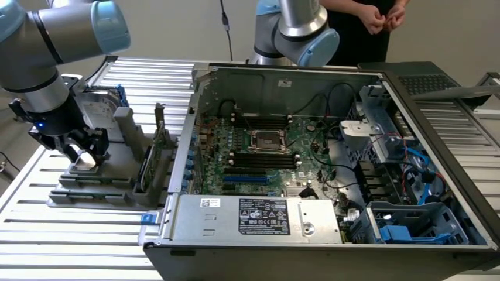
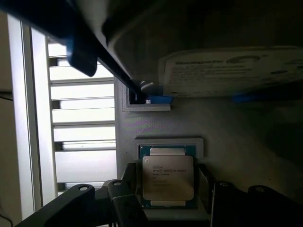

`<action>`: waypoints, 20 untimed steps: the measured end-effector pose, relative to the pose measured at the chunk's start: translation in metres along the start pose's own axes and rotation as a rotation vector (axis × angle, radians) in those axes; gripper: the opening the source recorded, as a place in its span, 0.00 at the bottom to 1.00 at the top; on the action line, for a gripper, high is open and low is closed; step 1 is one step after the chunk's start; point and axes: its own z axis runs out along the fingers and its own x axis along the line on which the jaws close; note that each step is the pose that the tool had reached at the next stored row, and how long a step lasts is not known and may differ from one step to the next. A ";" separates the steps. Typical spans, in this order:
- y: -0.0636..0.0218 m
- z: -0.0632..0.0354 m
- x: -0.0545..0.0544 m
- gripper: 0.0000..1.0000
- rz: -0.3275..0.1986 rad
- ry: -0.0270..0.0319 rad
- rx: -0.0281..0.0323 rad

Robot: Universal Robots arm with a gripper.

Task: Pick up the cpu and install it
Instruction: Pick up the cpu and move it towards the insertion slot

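Note:
The cpu [image 2: 168,177], a flat square chip with a silver-grey face and printed text, lies in a recess of the grey holder [image 2: 222,127]. My gripper [image 2: 169,201] is open, with one dark finger [image 2: 122,201] on each side of the chip and a gap between them and its edges. In the exterior view the gripper [image 1: 83,151] hangs low over the holder [image 1: 98,181] at the exterior view's left. The metal-framed socket [image 1: 266,140] sits in the middle of the motherboard inside the open computer case [image 1: 312,76].
An upright silver hard drive [image 1: 99,110] with a blue bracket stands just behind the gripper, its label [image 2: 232,71] close above the chip. Cards stand upright in the holder [image 1: 156,146]. A second robot arm [image 1: 301,29] and a person's hands [image 1: 383,16] are behind the case.

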 end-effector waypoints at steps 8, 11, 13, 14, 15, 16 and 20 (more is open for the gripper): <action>0.0000 0.0008 0.000 0.62 -0.014 0.0006 0.0004; -0.0002 0.0010 0.000 0.62 -0.018 0.0008 0.0005; -0.0002 0.0010 -0.001 0.62 -0.018 0.0009 0.0005; -0.0002 0.0010 -0.001 0.62 -0.018 0.0009 0.0006; -0.0002 0.0011 -0.001 0.62 -0.018 0.0009 0.0005; -0.0003 0.0012 -0.001 0.62 -0.019 0.0009 0.0006; -0.0003 0.0021 -0.001 0.62 -0.018 0.0008 0.0005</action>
